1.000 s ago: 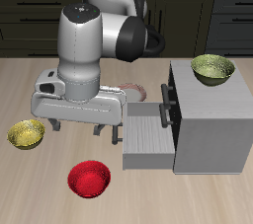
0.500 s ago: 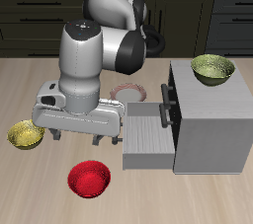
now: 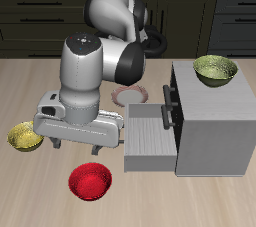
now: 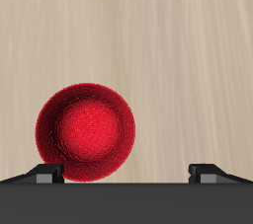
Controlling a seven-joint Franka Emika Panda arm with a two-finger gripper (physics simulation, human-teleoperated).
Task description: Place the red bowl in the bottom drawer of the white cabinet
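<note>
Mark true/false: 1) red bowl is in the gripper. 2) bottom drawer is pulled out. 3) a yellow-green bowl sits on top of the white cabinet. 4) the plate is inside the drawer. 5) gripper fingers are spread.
1) False: the red bowl sits on the table, the gripper above it, not touching.
2) True: the bottom drawer is out and empty.
3) True: a yellow-green bowl sits on the white cabinet.
4) False: the plate lies on the table behind the arm.
5) True: both fingers stand wide apart.
</note>
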